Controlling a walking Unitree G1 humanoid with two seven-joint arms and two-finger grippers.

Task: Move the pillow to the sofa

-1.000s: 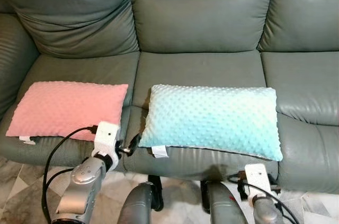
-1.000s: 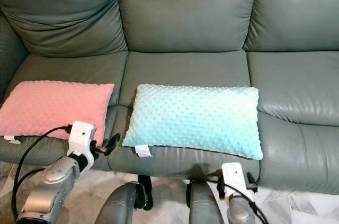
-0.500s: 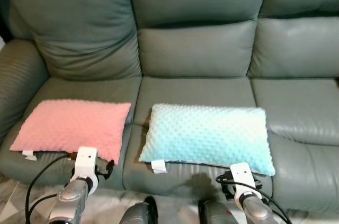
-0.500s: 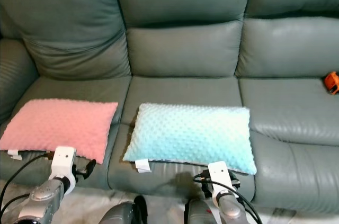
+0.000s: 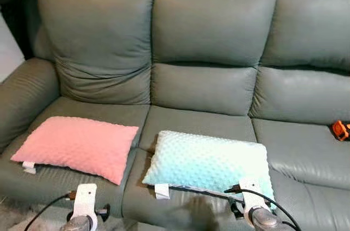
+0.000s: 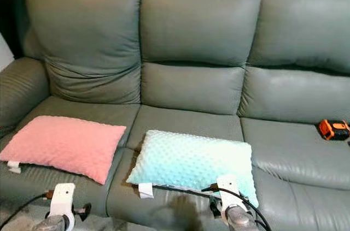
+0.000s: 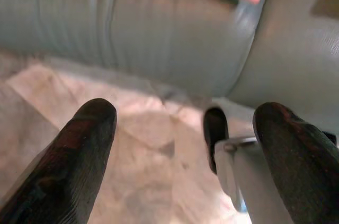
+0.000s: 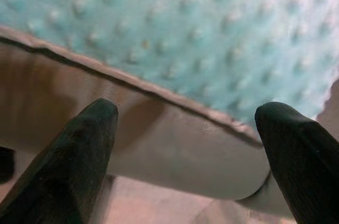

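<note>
Head views: the teal pillow (image 5: 210,163) lies on the sofa (image 5: 208,34), just beyond the low right hand. Left wrist: left hand (image 7: 185,150) spread wide over floor (image 7: 143,144). Right wrist: right hand (image 8: 185,150) wide, empty, pillow directly ahead

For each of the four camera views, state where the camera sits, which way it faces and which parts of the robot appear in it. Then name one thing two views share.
Left eye view: on the head, facing forward and down at the sofa; both wrists show at the bottom edge.
Right eye view: beside it, same scene; an orange tool lies on the right-hand seat.
Left wrist view: along the left gripper, open, toward the sofa front and floor.
Right wrist view: along the right gripper, open, below the blue pillow.
Shared: the pink pillow.
</note>
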